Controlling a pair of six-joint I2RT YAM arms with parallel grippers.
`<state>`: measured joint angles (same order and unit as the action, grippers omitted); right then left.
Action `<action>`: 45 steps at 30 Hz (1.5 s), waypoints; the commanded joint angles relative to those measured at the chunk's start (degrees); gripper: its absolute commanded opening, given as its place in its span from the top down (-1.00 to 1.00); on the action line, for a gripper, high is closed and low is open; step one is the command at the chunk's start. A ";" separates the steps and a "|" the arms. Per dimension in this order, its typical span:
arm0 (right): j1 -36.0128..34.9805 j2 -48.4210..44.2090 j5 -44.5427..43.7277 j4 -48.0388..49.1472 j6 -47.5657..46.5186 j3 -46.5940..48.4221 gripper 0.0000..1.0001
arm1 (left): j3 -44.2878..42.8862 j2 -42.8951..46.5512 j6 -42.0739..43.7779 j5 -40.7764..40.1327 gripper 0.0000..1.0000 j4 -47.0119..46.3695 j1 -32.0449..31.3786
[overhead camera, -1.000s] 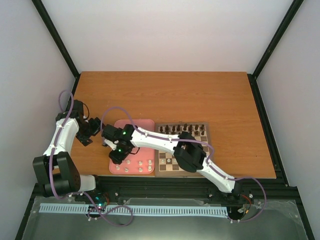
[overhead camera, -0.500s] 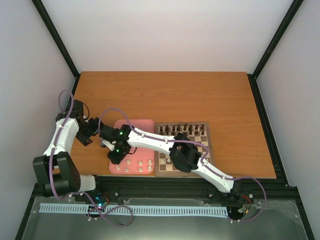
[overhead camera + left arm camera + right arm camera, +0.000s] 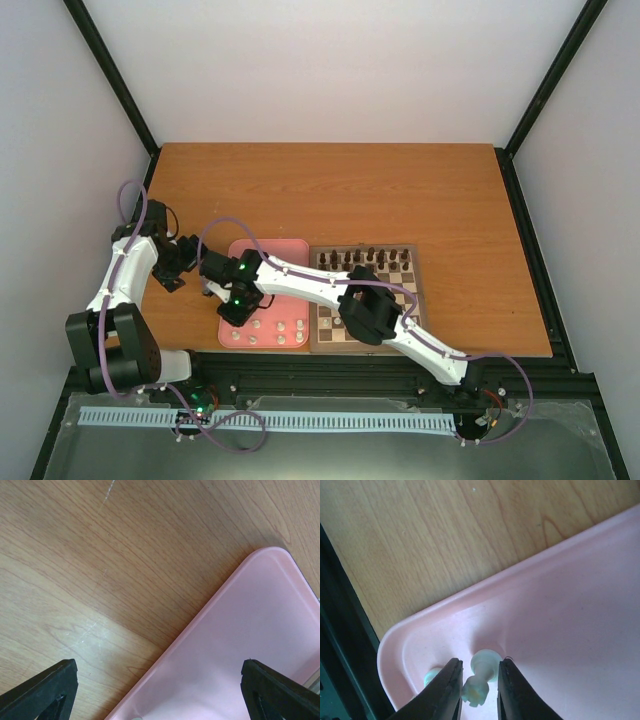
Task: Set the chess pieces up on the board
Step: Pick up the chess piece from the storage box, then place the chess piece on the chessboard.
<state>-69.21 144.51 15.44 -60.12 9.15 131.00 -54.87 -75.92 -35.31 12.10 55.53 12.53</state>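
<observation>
Over the tray's (image 3: 580, 605) near-left corner, the right gripper (image 3: 480, 666) is closing around a white piece (image 3: 479, 677), a finger on each side. A second piece (image 3: 432, 676) stands just beside it. The board (image 3: 412, 300) lies just right of the tray. The left gripper (image 3: 157, 669) hangs wide open, empty.

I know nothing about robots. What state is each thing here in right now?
Right gripper: closing around a white chess piece.
White chess piece: standing between the jaws, in the tray's corner.
Left gripper: open wide, empty, above the tray's edge.
Pink tray: flat on the table, several white pieces along its near edge.
Board: dark pieces lined up on its far rows.
</observation>
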 commanded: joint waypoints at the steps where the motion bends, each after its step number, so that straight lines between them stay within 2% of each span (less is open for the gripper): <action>1: -0.46 1.04 -0.87 -0.83 0.07 1.79 0.65 | -0.34 -0.14 -0.46 0.38 -0.99 0.47 0.28; 6: -0.24 -0.93 -4.57 -0.62 0.74 1.30 0.79 | -0.47 -0.03 -0.38 0.38 -0.99 0.54 0.28; 11: 1.46 -10.75 -12.10 7.48 3.05 -5.26 0.82 | -0.35 0.03 -0.33 0.34 -0.99 0.60 0.31; 15: 5.52 -20.06 -17.20 11.46 7.62 -14.95 0.85 | -0.61 -0.23 -0.29 0.44 -1.00 0.60 0.29; 19: 10.57 -30.21 -22.98 11.04 11.87 -24.35 0.86 | -0.70 -0.51 -0.33 0.83 -0.99 0.64 0.32; 23: 17.13 -42.26 -25.61 8.28 16.43 -38.51 0.86 | -0.83 -1.07 -0.44 1.11 -1.00 0.47 0.24; 28: 25.04 -61.30 -27.39 3.30 24.82 -58.72 0.87 | -1.47 -1.79 -0.55 1.51 -1.00 0.46 0.28; 34: 30.86 -78.95 -26.20 -5.92 34.61 -72.25 0.86 | -1.56 -2.91 -0.81 2.20 -1.00 0.29 0.28; 41: 30.89 -89.05 -19.95 -12.63 42.82 -80.51 0.87 | -1.41 -3.65 -1.08 2.72 -1.00 -0.25 0.21; 45: 30.89 -90.01 -18.19 -12.00 42.67 -83.78 0.86 | -1.35 -3.72 -1.16 2.73 -1.00 -0.37 0.13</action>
<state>-38.54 55.07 -5.45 -70.78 48.56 49.52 -54.87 -79.33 -35.40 14.00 55.37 12.53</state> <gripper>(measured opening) 0.075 0.998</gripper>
